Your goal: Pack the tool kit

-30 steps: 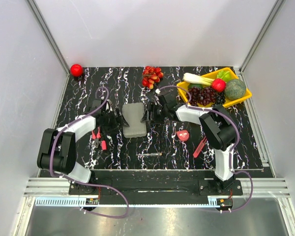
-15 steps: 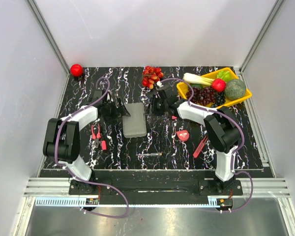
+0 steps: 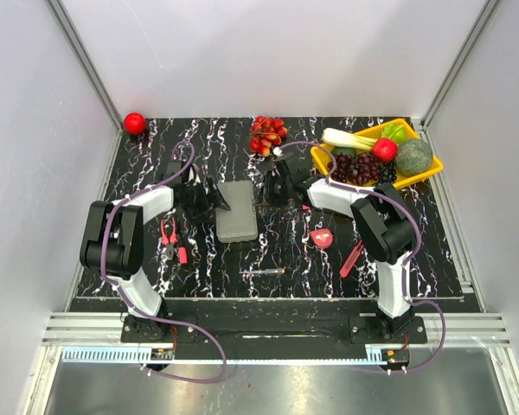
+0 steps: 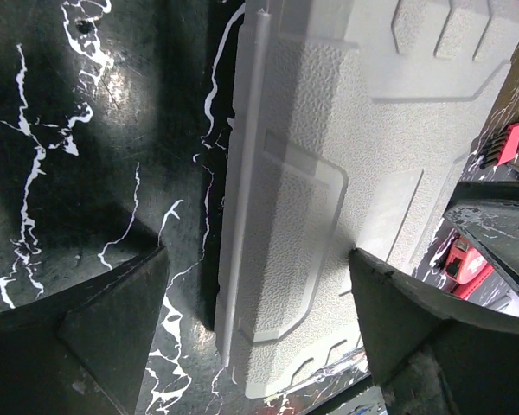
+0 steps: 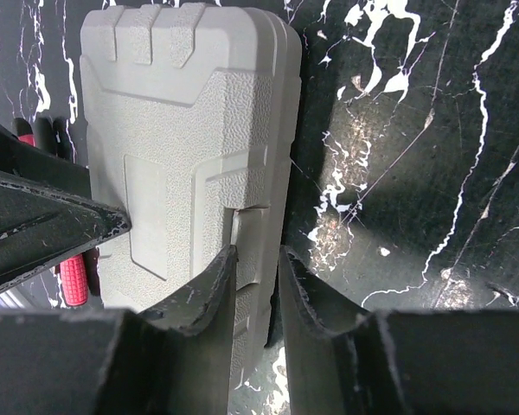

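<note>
Around: yellow tray (image 3: 413, 180) of fruit at far right, red fruit cluster (image 3: 268, 134) behind the case, red ball (image 3: 135, 123) in the far-left corner. Pliers (image 3: 169, 239), tape measure (image 3: 323, 238), knife (image 3: 352, 258) and screwdriver (image 3: 264, 272) lie loose on the near side. Grey case (image 3: 237, 210) shut, flat, mid-table between both grippers. Left gripper (image 4: 259, 259) spread wide across its left edge. Right gripper (image 5: 258, 255) narrowed to a slit over the latch side; cannot tell if it pinches. Black marbled tabletop (image 3: 147, 164), white walls (image 3: 285, 52).
</note>
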Tool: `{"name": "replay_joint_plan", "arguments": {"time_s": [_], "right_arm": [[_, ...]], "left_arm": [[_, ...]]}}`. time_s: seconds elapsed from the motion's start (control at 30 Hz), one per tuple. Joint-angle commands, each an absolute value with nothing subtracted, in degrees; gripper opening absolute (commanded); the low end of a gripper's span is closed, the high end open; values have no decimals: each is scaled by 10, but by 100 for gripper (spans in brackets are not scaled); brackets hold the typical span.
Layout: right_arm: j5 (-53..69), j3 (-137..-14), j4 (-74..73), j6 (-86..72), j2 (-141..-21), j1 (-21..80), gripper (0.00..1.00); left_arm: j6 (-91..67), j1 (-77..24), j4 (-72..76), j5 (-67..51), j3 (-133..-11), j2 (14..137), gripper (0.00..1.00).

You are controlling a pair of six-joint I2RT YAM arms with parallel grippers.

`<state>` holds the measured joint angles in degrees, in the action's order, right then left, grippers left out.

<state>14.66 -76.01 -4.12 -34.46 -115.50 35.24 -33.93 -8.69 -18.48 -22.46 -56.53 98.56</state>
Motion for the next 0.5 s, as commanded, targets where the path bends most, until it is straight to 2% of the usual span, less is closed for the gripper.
{"name": "replay_joint_plan", "arguments": {"time_s": [0.0, 0.23, 0.47], "right_arm": [[158, -780, -52, -334, -1170, 357, 31], [170, -775, -48, -334, -1169, 357, 31], [240, -766, -5, -339, -1170, 357, 31]], "left_arm": [[-327, -79, -191, -222, -565, 996, 87], [-332, -79, -188, -236, -560, 1008, 80], [-337, -79, -184, -258, -560, 1020, 67]]}}
